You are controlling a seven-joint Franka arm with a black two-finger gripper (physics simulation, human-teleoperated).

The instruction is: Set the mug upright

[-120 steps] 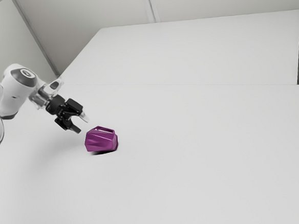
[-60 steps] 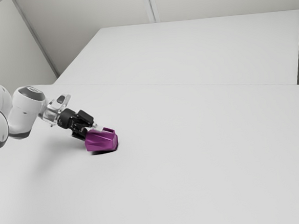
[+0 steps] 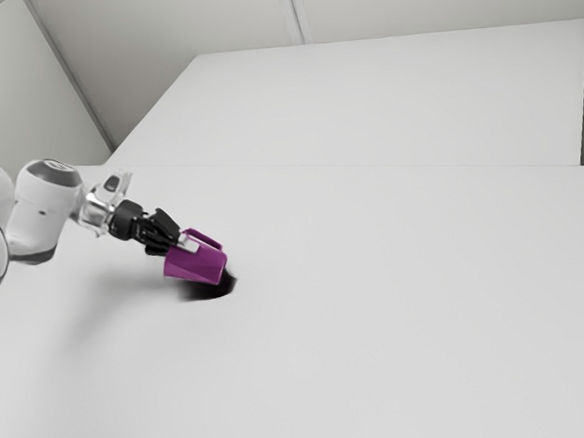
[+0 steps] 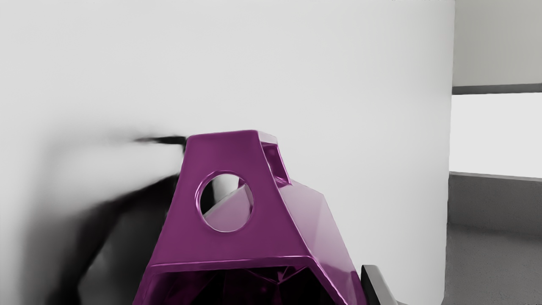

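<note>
Over the broad white table [image 3: 379,313], the purple mug [image 3: 197,267] is held tilted, mouth toward the hand and base slanting down, pinched by the gripper [image 3: 188,246]. A light, stiff and rather slippery body is suggested by its glossy facets; its walls near the rim should be gripped firmly, clear of the handle [image 3: 204,236]. Compared with half a second ago, the mug has been raised off the tabletop and tipped base-down.

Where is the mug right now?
Toward the exterior view's left, the tilted purple mug is held in the gripper, just above its dark shadow on the white table.
</note>
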